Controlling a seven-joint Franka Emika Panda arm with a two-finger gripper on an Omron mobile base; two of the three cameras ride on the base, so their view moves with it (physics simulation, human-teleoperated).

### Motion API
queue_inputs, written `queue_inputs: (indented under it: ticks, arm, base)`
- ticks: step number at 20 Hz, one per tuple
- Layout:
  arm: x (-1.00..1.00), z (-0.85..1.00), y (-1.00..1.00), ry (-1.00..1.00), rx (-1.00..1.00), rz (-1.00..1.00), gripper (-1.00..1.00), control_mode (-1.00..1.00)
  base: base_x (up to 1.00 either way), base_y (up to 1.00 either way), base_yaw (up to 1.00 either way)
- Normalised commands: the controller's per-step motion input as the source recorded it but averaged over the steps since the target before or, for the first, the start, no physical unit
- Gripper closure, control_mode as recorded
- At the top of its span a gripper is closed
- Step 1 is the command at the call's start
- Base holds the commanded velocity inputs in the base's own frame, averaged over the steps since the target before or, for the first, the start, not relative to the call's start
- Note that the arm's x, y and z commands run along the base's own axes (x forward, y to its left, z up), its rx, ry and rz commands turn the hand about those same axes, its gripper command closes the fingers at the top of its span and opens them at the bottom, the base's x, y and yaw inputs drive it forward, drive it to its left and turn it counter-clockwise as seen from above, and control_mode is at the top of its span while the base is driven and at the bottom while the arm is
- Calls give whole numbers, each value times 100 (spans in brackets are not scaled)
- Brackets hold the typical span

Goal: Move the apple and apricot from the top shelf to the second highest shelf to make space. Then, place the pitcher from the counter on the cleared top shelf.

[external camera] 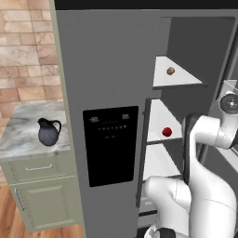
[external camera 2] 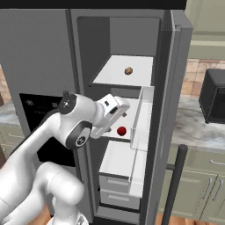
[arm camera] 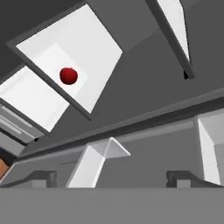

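Note:
The tan-brown apricot (external camera: pixel 170 70) (external camera 2: pixel 128 70) rests alone on the top shelf (external camera: pixel 185 80) (external camera 2: pixel 112 74) of the open fridge. One level down, the glossy red apple (external camera: pixel 167 132) (external camera 2: pixel 121 130) (arm camera: pixel 68 75) lies on the second highest shelf (external camera: pixel 158 116) (external camera 2: pixel 130 119) (arm camera: pixel 98 43). My gripper (external camera 2: pixel 124 107) (arm camera: pixel 113 178) hovers in front of the fridge, just above and in front of the apple, open, with nothing between its fingers. The dark blue-grey pitcher (external camera: pixel 49 131) stands upright on the marbled counter (external camera: pixel 21 135) left of the fridge.
The closed left fridge door carries a black dispenser panel (external camera: pixel 110 144). A white door bin (external camera 2: pixel 143 115) on the open right door juts close beside my hand. Lower shelves and drawers (external camera 2: pixel 115 180) sit beneath. A black appliance (external camera 2: pixel 213 96) stands on the right-hand counter.

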Motion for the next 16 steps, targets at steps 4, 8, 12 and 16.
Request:
queue_inputs:
  ticks: [4,8,12,16]
  arm:
    - [-14,21,32,-11,1,1,-100,-100]
    - [-2,26,3,-26,13,-8,-100,-100]
    - [0,29,0,-24,29,-19,-100,-100]
    - [-9,44,3,-11,41,-16,-100,-100]
  base:
    - [0,0,0]
    - [0,0,0]
    - [0,0,0]
    - [0,0,0]
